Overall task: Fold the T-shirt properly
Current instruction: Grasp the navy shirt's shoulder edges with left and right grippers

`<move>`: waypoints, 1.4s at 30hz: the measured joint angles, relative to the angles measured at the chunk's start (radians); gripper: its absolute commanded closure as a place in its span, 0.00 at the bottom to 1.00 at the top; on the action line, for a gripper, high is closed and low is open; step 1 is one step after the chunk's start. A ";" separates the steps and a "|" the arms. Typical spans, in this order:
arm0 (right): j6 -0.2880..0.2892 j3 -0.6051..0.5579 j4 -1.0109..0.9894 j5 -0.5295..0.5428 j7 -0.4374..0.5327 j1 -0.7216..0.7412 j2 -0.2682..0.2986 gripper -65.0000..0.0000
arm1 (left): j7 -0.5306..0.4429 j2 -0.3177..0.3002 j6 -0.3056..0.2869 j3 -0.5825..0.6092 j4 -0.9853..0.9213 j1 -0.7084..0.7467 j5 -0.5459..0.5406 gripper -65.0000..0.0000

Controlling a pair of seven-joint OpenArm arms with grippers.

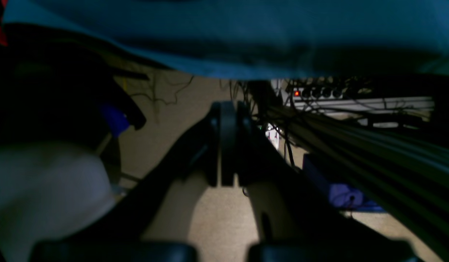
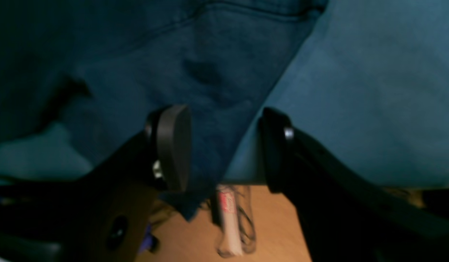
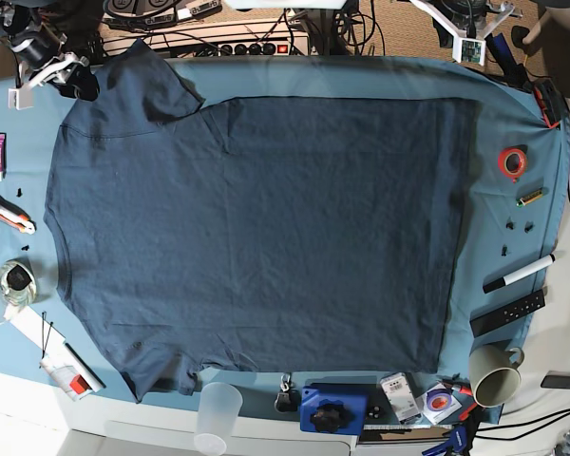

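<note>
The teal table cloth (image 3: 513, 114) is covered by the flat T-shirt (image 3: 256, 237). The left gripper (image 1: 228, 145) is clenched on nothing. The right gripper (image 2: 224, 149) is partly open around a T-shirt sleeve.

One T-shirt (image 3: 256, 237), two cups (image 3: 218, 410), one tape roll (image 3: 513, 162), one marker (image 3: 520, 274)

No text, label, brand, number or sign can be read on anything shown in these views.
</note>
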 measured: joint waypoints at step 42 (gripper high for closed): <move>0.029 -0.101 -0.032 0.139 -0.038 0.010 -0.070 0.52 | 0.002 0.003 0.033 -0.239 0.000 -0.312 -0.358 0.72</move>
